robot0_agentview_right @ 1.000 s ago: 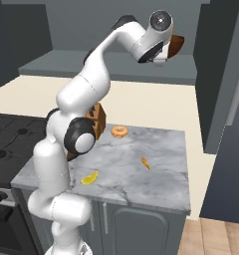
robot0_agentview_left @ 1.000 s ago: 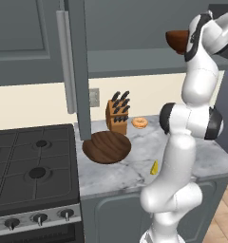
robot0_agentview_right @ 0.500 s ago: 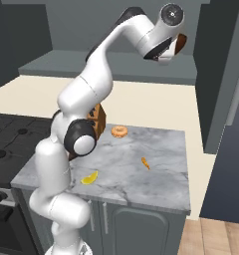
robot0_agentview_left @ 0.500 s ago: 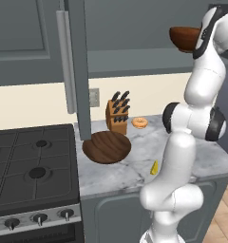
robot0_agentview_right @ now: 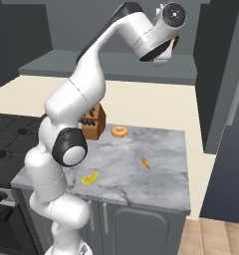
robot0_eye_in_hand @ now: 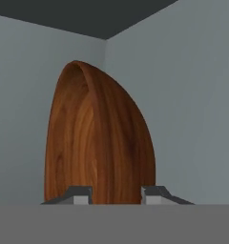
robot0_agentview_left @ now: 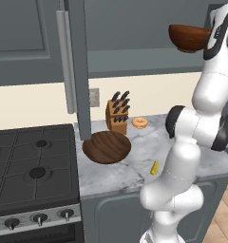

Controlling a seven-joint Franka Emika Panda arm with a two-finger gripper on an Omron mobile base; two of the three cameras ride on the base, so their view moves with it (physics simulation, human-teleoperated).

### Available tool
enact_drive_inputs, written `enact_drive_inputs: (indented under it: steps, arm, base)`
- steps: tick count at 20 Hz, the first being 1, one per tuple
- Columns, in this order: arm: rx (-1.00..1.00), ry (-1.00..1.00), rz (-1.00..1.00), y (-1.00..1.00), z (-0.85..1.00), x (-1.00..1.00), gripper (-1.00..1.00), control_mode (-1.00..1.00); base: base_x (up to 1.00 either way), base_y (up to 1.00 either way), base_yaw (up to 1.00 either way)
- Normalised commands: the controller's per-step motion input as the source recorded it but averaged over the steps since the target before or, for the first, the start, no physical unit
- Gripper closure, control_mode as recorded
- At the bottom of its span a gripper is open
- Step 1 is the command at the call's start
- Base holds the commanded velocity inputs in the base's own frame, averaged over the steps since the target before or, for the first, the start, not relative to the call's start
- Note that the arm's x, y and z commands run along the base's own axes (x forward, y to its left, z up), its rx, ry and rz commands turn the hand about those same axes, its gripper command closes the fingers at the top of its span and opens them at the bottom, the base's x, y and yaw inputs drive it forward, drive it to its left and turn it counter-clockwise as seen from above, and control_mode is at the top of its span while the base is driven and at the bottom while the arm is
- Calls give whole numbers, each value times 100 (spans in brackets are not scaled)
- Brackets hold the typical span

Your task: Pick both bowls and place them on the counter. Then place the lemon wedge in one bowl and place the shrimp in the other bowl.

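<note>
The smaller, deeper reddish-brown bowl (robot0_agentview_left: 189,38) hangs high in the air in front of the grey upper cabinet, with my gripper (robot0_agentview_left: 207,40) shut on its right rim. In the hand view the bowl (robot0_eye_in_hand: 102,143) stands on edge between the fingertips of the gripper (robot0_eye_in_hand: 116,195). The wide dark brown bowl (robot0_agentview_left: 107,146) rests on the marbled counter (robot0_agentview_left: 130,173) beside the stove. The lemon wedge (robot0_agentview_left: 155,167) (robot0_agentview_right: 89,178) lies near the counter's front edge. The shrimp (robot0_agentview_left: 139,123) (robot0_agentview_right: 119,131) lies in the middle of the counter.
A knife block (robot0_agentview_left: 117,114) (robot0_agentview_right: 93,122) stands at the back of the counter (robot0_agentview_right: 141,189). A small orange piece (robot0_agentview_right: 145,163) lies mid-counter. The black gas stove (robot0_agentview_left: 30,161) is to the left. A tall grey cabinet edge (robot0_agentview_left: 80,71) rises behind the wide bowl.
The jaws have stayed closed on the small bowl's rim. Hand and bowl have shifted slightly rightward in the left base view.
</note>
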Motion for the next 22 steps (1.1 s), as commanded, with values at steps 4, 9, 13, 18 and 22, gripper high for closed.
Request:
enact_drive_inputs:
  steps: [4,9,13,18,22]
  arm:
    - [-2,-4,0,44,-21,-61,100,-100]
    - [-5,0,0,41,-21,-69,100,-100]
    - [-7,0,0,40,-27,-68,100,-100]
    - [-4,0,0,31,-23,-76,100,-100]
    - [-4,0,0,19,-14,-84,100,-100]
  base:
    - [0,0,0]
    - [0,0,0]
    - [0,0,0]
    - [0,0,0]
    - [0,0,0]
